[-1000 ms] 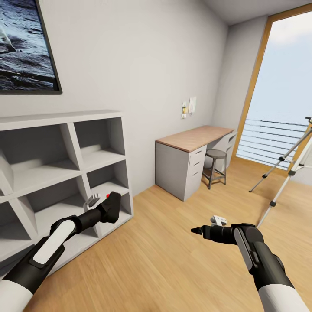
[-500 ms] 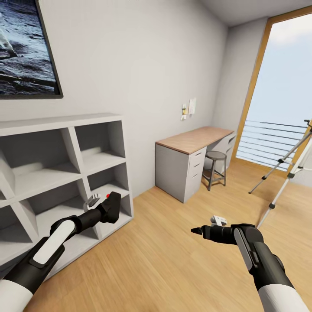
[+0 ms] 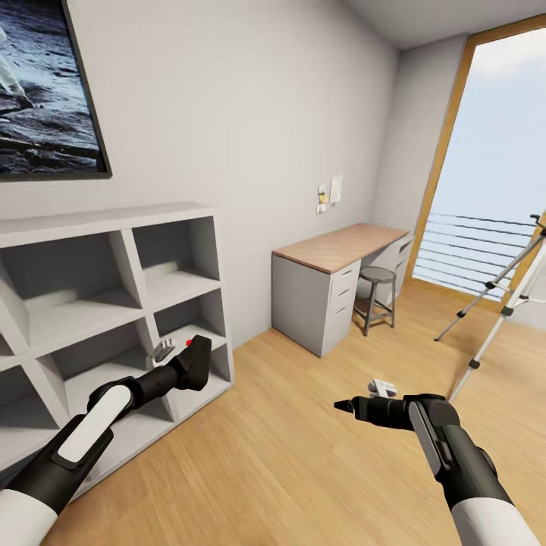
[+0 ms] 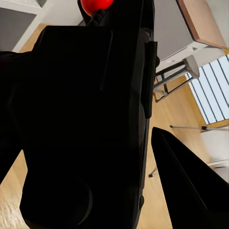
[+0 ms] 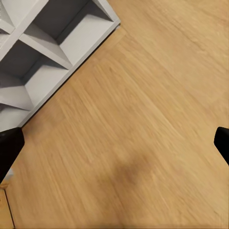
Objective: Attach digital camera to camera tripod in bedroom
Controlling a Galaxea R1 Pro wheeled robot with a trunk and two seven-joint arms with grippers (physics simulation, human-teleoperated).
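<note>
My left gripper (image 3: 191,365) is shut on the digital camera (image 3: 200,361), a small black box with a red button on top, held in front of the grey shelf unit. In the left wrist view the camera (image 4: 86,119) looms close and dark, with one black finger (image 4: 191,191) beside it. The camera tripod (image 3: 500,292), with silver legs and black joints, stands at the far right by the tall window. Its legs (image 4: 191,128) also appear in the left wrist view. My right gripper (image 3: 345,405) hangs open over the wood floor, its fingertips (image 5: 9,145) wide apart with nothing between them.
A grey open shelf unit (image 3: 114,296) lines the left wall under a framed picture (image 3: 45,83). A wood-topped grey desk (image 3: 341,250) with a round stool (image 3: 377,292) stands against the far wall. The window (image 3: 493,167) has horizontal railing bars. Plank floor (image 3: 303,425) stretches toward the tripod.
The whole head view has shifted slightly, so the shelf, desk and tripod sit a little differently in the picture. Both arms keep the same pose, and the camera stays in my left gripper.
</note>
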